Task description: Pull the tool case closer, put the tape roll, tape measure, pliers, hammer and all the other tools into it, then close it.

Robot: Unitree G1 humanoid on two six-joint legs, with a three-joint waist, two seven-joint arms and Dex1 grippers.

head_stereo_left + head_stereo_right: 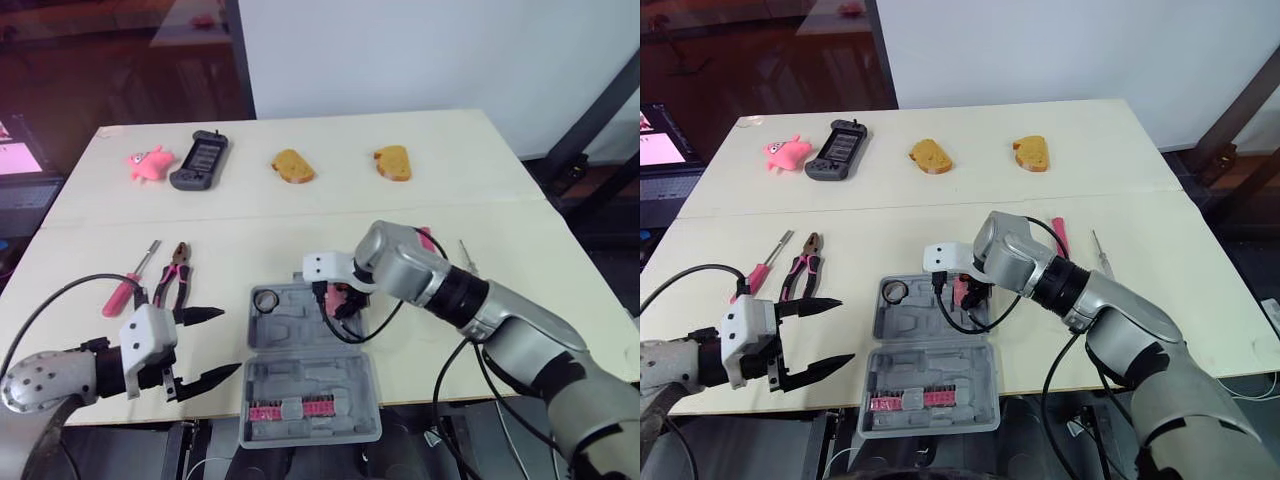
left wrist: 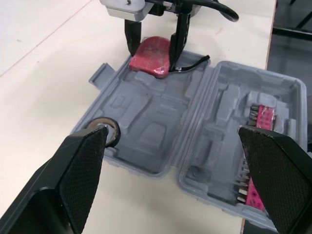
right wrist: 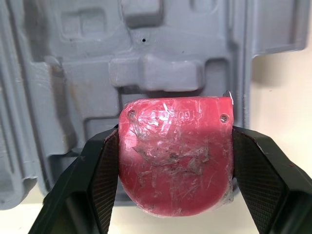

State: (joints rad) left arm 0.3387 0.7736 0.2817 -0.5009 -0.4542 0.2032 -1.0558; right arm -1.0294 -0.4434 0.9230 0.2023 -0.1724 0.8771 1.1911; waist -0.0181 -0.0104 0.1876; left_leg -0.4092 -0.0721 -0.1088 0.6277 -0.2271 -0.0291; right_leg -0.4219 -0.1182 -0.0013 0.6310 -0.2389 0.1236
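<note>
The rounded red plastic tape measure [image 3: 175, 156], scuffed with pale scratches, sits between the right gripper's [image 2: 153, 53] black fingers, whose pads [image 3: 105, 175] bear a fine cross-hatch pattern. Under those jaws lies the plain grey moulded plastic tool case [image 1: 305, 330]. The left gripper [image 1: 228, 342] has the same black, cross-hatched fingers [image 2: 78, 170]. Ahead of its jaws are a dark ring-shaped tape roll [image 2: 105, 134] and a pink-red strip of bits [image 2: 258, 156]. Beside them, steel pliers [image 1: 172, 275] with red-and-black handles and a red-handled screwdriver [image 1: 125, 290] lie on the cream table [image 1: 450, 170].
</note>
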